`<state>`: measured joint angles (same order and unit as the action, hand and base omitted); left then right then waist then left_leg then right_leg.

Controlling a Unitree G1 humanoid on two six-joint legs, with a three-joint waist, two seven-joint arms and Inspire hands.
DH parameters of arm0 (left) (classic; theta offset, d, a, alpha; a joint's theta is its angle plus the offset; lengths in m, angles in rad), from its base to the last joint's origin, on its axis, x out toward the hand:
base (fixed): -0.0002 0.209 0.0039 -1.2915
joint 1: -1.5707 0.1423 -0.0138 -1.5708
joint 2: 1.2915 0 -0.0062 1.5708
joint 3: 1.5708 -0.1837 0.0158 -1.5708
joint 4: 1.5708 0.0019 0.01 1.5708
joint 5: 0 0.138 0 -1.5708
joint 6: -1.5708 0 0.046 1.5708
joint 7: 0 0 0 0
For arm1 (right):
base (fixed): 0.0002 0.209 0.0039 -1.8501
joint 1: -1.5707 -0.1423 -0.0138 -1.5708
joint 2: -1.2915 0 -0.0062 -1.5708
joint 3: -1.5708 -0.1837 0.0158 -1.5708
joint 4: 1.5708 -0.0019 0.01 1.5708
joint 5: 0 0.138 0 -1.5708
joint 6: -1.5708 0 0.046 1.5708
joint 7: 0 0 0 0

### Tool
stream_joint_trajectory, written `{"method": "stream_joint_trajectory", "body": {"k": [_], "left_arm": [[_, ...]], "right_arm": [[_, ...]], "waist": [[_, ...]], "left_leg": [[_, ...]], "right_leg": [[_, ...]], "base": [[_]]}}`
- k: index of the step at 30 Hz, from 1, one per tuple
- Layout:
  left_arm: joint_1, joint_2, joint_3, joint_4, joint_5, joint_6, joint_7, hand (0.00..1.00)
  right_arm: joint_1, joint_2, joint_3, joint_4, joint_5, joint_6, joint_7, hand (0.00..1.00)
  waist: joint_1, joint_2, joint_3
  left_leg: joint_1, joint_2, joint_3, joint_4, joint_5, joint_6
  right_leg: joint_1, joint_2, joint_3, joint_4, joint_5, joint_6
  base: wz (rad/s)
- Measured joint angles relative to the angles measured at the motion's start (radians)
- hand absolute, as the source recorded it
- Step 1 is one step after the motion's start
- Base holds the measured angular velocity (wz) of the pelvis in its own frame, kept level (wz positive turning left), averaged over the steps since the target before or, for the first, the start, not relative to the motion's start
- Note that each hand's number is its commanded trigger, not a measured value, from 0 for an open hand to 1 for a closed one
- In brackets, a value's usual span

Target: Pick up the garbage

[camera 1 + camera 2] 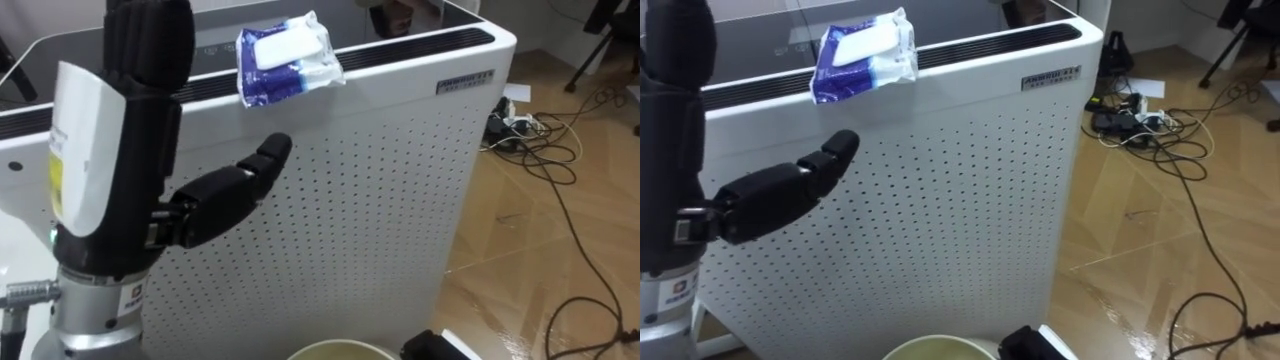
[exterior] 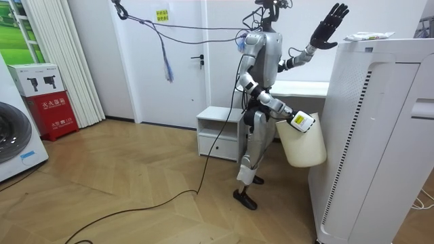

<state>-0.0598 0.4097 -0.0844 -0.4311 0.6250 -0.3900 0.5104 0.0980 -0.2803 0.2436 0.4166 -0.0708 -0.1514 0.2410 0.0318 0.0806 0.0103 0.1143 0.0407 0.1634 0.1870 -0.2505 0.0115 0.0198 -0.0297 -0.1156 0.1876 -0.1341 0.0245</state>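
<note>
Garbage: crumpled blue-and-white plastic packet (image 1: 288, 57) lay on the top edge of the tall white perforated appliance (image 1: 380, 200).
Left hand (image 1: 150, 150): raised near the packet, fingers straight, empty.
Right hand (image 2: 300, 122): at the cream plastic bin (image 2: 302, 146) rim; gripping it.
Label: small grey print (image 1: 465, 82) on the appliance front, unreadable.

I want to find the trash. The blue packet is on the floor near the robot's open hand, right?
No, the blue packet lies on top of the white machine, near the open left hand; the left eye view shows it.

eyes: head-mounted, down, close | room cam: far, side-on | shared: white cabinet (image 2: 380, 135)
</note>
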Motion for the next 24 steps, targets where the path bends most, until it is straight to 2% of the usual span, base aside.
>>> {"method": "stream_joint_trajectory", "body": {"k": [17,24], "left_arm": [[-0.033,-0.005,-0.025,-0.002,0.026,0.006,-0.081,0.00],[-0.036,-0.005,-0.058,-0.002,0.045,0.027,-0.134,0.00]], "right_arm": [[0.000,0.017,0.001,0.000,-0.018,0.000,0.000,1.00],[0.000,0.024,0.014,0.000,-0.022,0.000,0.012,1.00]], "waist": [[-0.005,-0.004,0.0001],[-0.005,-0.005,-0.0003]], "left_leg": [[0.002,0.001,0.000,0.000,0.000,0.000],[0.002,0.001,0.001,0.000,0.000,0.000]], "right_leg": [[0.001,0.000,-0.001,0.001,0.000,0.000],[0.001,-0.001,-0.002,0.001,0.000,0.000]], "base": [[0.00],[0.00]]}}
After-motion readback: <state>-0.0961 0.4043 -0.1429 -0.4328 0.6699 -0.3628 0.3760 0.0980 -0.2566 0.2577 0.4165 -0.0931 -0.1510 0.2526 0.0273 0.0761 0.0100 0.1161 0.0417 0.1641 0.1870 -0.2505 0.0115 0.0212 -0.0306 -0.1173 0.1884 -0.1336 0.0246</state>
